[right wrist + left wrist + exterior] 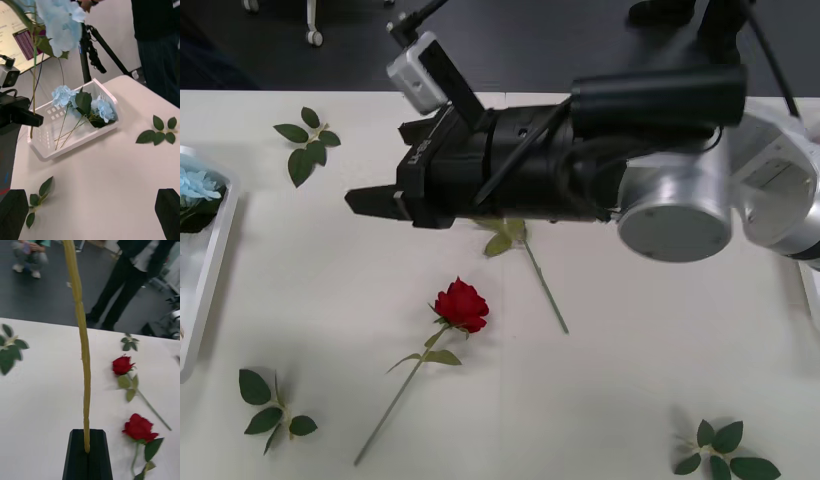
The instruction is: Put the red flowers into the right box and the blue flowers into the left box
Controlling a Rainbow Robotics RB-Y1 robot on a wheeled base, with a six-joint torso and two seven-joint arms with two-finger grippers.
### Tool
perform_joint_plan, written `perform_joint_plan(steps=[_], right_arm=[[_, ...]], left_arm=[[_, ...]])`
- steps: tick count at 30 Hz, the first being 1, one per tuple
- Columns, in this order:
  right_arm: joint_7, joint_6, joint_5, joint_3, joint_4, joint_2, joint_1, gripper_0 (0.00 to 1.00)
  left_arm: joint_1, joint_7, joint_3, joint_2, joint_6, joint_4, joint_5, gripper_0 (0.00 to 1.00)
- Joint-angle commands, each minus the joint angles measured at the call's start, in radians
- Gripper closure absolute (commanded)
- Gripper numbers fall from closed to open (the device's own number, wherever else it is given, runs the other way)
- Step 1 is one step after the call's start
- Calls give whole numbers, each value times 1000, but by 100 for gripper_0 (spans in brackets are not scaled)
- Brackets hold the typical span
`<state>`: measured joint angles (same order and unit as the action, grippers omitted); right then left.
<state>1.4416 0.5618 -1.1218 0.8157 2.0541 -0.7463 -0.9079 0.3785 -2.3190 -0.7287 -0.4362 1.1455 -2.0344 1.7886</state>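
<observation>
The white table (630, 380) holds most of what is left to sort. The left box (75, 144) lies ahead of the right gripper (90, 213), whose black fingers stand wide apart with nothing between them. Three of the blue flowers (101, 108) already lie inside the box, blooms toward its far end.

A fourth blue flower (62, 22) is in the air. The left gripper (88, 452) has its fingers pressed together on the lower end of that flower's stem, and the pale bloom hangs high above the box. By my reading this one is about to go in.

The red side looks barely begun. Two red roses (123, 365) lie loose on the table out beyond the left gripper, one nearer to it and one farther. What the right box holds I cannot tell.

Bloomless leaf sprigs (157, 131) are scattered near the box and the roses. They are not to be sorted and should stay out of any grasp. Only the left arm is working at the box; the right gripper is over the open table.
</observation>
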Motion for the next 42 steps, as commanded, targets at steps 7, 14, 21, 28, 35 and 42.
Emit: perform_joint_plan(steps=[7,14,21,28,35,42], right_arm=[[-423,471,34,-159,73,108,-2,0],[-644,676,192,-148,27,240,-2,0],[-701,764,280,-113,-51,301,-3,0],[-714,805,316,-89,-155,320,-3,0],[-728,805,362,-89,-295,358,-5,0],[-747,805,407,-27,-397,363,-19,0]], left_arm=[[122,167,-86,-21,-202,-26,-229,100],[105,286,-86,-21,-256,19,-434,100],[-12,300,-86,-35,-262,188,-617,100],[-118,300,-41,-84,-260,361,-778,100],[-211,305,8,-124,-260,497,-864,100],[-217,305,15,-124,-260,502,-873,96]])
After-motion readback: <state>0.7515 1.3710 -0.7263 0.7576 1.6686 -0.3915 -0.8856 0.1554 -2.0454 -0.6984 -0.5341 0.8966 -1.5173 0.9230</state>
